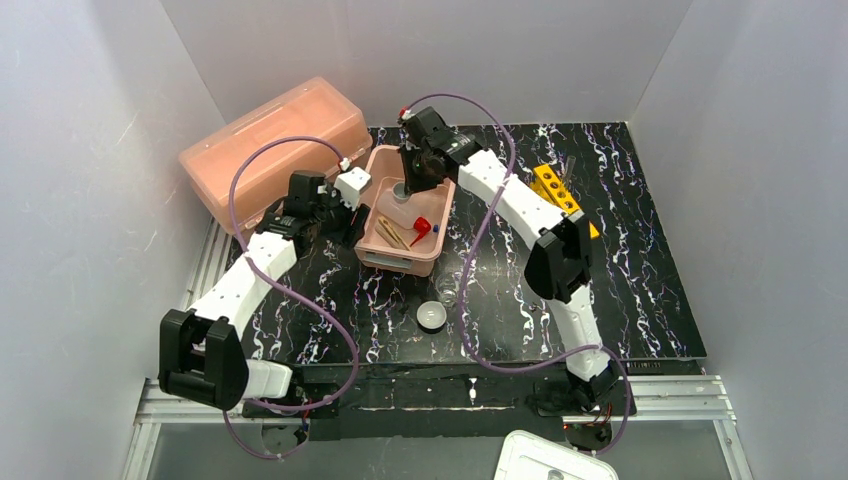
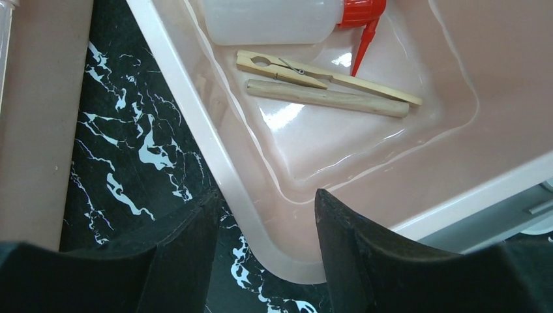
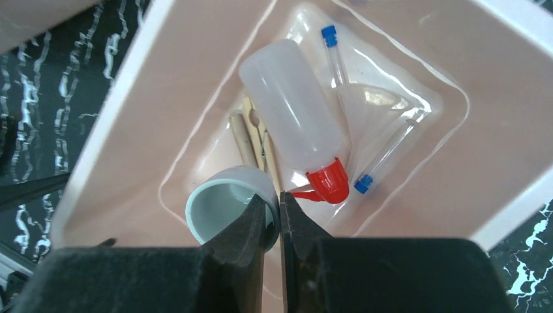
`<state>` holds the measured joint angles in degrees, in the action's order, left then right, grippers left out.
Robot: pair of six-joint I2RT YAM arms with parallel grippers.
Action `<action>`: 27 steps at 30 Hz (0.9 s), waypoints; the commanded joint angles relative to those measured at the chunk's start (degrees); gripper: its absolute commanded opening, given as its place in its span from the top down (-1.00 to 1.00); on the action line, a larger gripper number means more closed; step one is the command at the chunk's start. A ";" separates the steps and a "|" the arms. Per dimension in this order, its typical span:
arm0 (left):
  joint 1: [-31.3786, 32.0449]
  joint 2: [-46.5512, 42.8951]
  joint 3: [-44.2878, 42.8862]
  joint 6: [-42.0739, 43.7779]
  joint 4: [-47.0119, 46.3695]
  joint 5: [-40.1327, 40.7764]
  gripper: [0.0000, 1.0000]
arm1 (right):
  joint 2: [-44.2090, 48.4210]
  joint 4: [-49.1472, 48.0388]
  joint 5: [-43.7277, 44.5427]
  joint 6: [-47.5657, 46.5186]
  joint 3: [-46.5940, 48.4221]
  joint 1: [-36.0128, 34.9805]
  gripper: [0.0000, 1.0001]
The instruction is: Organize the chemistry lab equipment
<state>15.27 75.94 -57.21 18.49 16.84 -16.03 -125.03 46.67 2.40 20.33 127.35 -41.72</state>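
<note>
The pink tub [image 1: 385, 255] holds a white squeeze bottle [image 3: 293, 124] with a red spout, wooden sticks [image 2: 326, 98], a clear funnel [image 3: 378, 98] and two thin blue-capped tubes [image 3: 385, 156]. My right gripper [image 3: 279, 199] hangs over the tub's far end, shut on the rim of a pale dish [image 3: 218, 202] tilted on its side. My left gripper [image 2: 267, 215] sits at the tub's near-left corner, one finger outside against the rim [image 2: 274, 257] and the other inside the wall. A second white dish [image 1: 432, 317] and a tiny beaker [image 1: 447, 293] stand on the table in front of the tub.
A large pink lidded box [image 1: 275, 150] lies close to the left of the tub, right beside my left arm. The yellow holed rack [image 1: 557, 188] lies at the right back of the black marbled table [image 1: 620, 290]. A white lid-like object [image 1: 545, 460] sits below the table's near edge.
</note>
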 commanded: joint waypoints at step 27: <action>-0.26 -5.15 2.22 2.98 7.86 -4.31 -0.10 | 25.39 -8.00 5.12 -2.37 -23.50 -2.93 -0.11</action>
<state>15.05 71.98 -54.48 20.80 19.73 -19.68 -116.67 44.43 5.65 18.43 113.19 -44.71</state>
